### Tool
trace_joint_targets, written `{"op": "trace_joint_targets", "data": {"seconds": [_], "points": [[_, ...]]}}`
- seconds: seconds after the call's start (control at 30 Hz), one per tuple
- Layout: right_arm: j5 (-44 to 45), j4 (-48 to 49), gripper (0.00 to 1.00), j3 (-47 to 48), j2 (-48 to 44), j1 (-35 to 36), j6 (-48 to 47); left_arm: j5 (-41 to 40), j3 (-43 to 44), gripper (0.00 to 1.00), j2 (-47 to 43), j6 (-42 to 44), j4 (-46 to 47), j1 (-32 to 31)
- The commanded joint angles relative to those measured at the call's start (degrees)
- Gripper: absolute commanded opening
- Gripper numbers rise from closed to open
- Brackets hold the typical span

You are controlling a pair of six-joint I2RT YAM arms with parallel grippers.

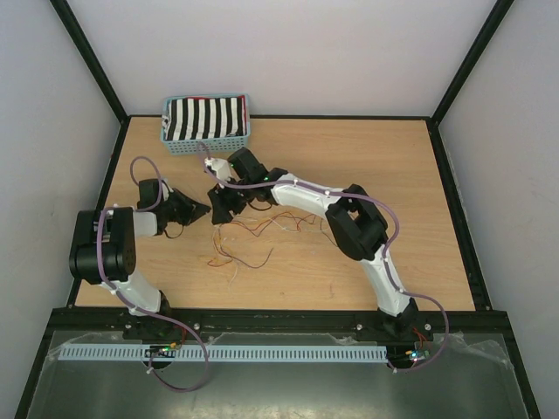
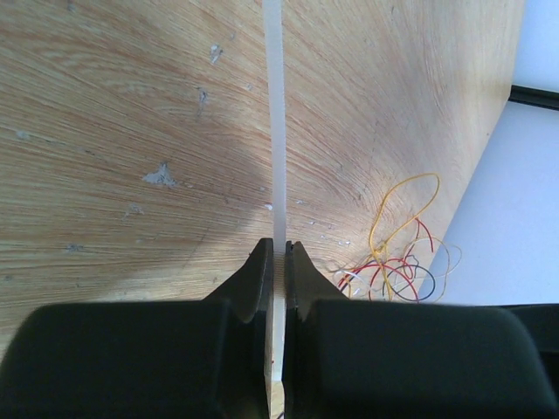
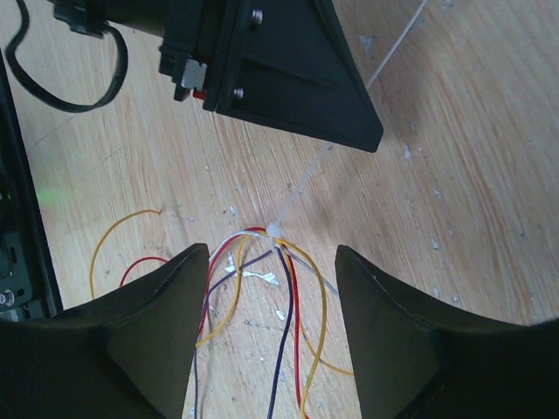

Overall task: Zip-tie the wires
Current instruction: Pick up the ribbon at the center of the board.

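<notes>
The thin wires (image 3: 293, 332), red, orange, dark and white, are drawn together inside the loop of a white zip tie (image 3: 276, 230) on the wooden table. They fan out across the table in the top view (image 1: 253, 236). My left gripper (image 2: 278, 246) is shut on the zip tie's strap (image 2: 276, 131), which runs straight out ahead of it. My right gripper (image 3: 272, 262) is open just above the wires, one finger on either side of the bundle, touching nothing. In the top view the left gripper (image 1: 206, 210) and the right gripper (image 1: 224, 208) nearly meet.
A light-blue basket (image 1: 175, 146) holding black-and-white striped cloth stands at the back left, just behind both grippers. Loose wire ends (image 2: 397, 262) curl to the right of the left gripper. The left gripper's black body (image 3: 288, 78) is just ahead of the right gripper.
</notes>
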Motion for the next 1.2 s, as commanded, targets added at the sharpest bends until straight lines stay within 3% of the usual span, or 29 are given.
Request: {"op": "trace_joint_targets", "data": {"seconds": [0.0,0.6,1.17], "points": [[-1.99,-1.41,0.69,2.71,2.14,0.65,0.66,-0.3,0.02,0.0,-1.77,0.4,0.6,-0.35],[-1.3,-1.49,0.52,6.74,6.91,2.27,1.86,-0.3,0.36,0.0,-3.08,0.32,0.14,-1.12],[1.57,-1.48,0.35,4.21,6.47,2.31,1.02,-0.04,0.67,0.0,-4.25,0.64,-0.5,-1.12]]}}
